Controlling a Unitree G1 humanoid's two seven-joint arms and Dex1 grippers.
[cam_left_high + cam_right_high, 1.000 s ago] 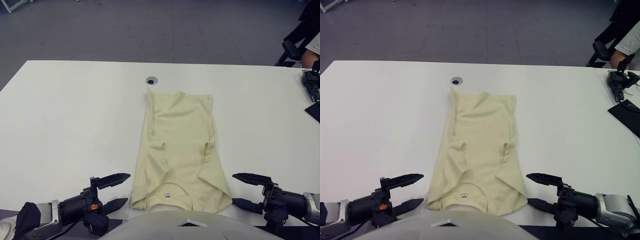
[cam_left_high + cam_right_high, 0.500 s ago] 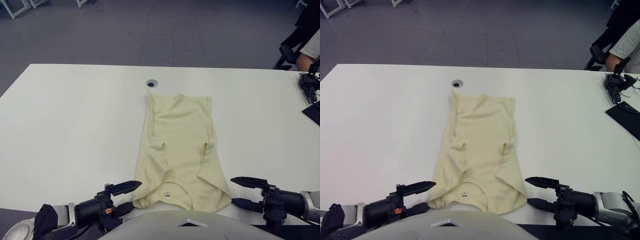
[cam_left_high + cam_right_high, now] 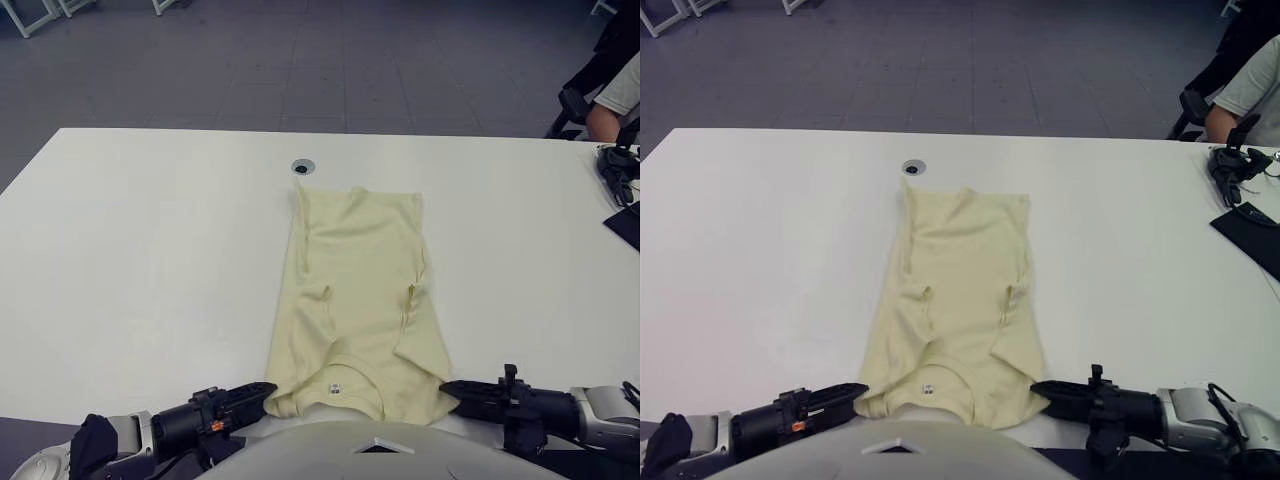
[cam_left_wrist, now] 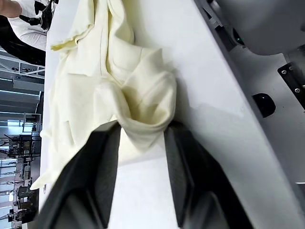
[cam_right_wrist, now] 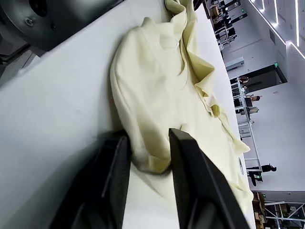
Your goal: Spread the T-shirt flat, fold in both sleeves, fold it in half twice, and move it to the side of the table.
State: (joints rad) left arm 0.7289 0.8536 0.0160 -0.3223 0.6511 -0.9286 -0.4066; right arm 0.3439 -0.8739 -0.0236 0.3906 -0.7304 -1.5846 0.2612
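The pale yellow T-shirt point(image 3: 355, 290) lies lengthwise in the middle of the white table point(image 3: 130, 250), sleeves folded in, collar and label at the near edge. My left gripper point(image 3: 255, 393) is at the shirt's near left corner; in the left wrist view the cloth point(image 4: 143, 95) bunches up between its dark fingers point(image 4: 100, 176). At the near right corner my right gripper point(image 3: 450, 390) is shut on the cloth, and the right wrist view has that corner point(image 5: 152, 81) pinched between its fingers point(image 5: 190, 162).
A round cable hole point(image 3: 302, 166) sits just beyond the shirt's far edge. Black gear point(image 3: 620, 170) and a flat black item point(image 3: 628, 222) lie at the table's far right edge, beside a seated person. Bare tabletop stretches to both sides of the shirt.
Both grippers, open and apart from the shirt before, have slid inward to its near corners and closed on the cloth. The near hem has bunched slightly.
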